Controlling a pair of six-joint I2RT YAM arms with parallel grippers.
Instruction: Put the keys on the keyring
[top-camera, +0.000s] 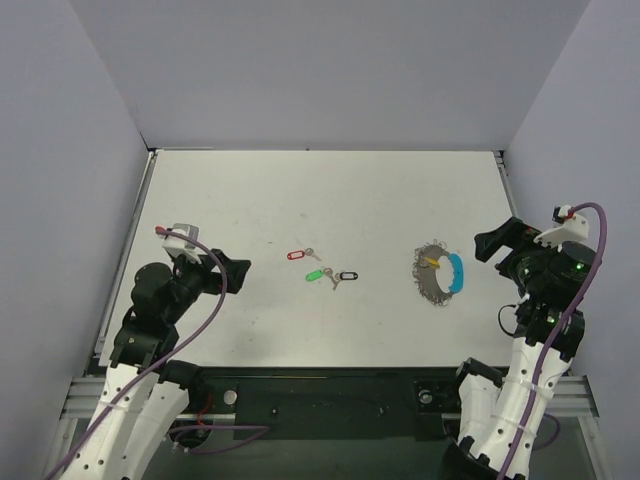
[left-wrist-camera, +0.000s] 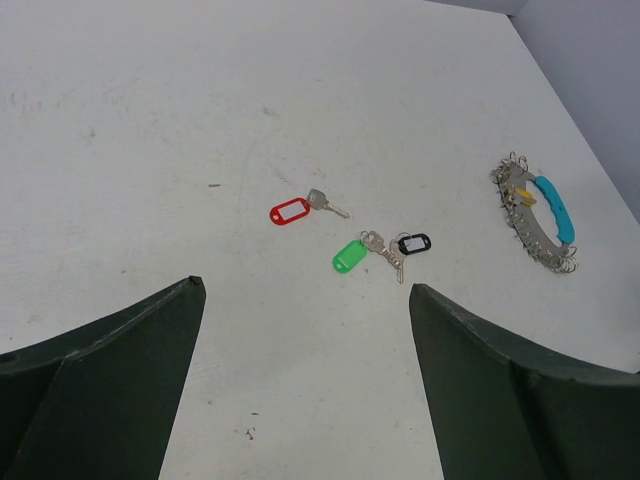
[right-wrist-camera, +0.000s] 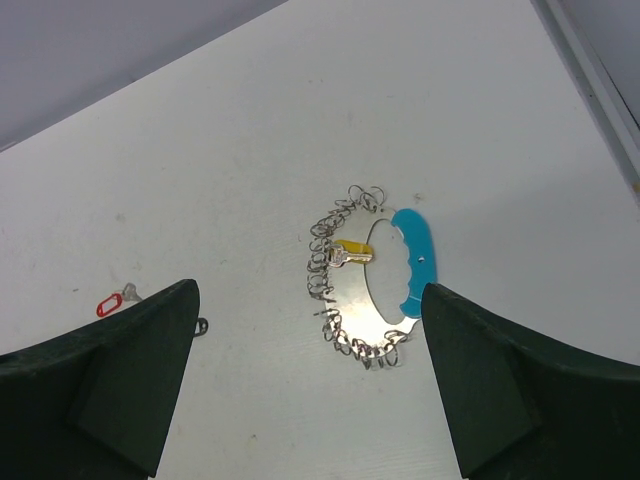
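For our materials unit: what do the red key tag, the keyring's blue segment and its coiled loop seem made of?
Red tag: likely plastic, bright uniform colour.
Blue segment: probably plastic, smooth, evenly coloured.
Coiled loop: seemingly metal wire, silvery glints.

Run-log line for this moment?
left gripper: open, empty | right gripper: open, empty | yellow key: at keyring, threading unclear | red key, green key, black key: loose on table
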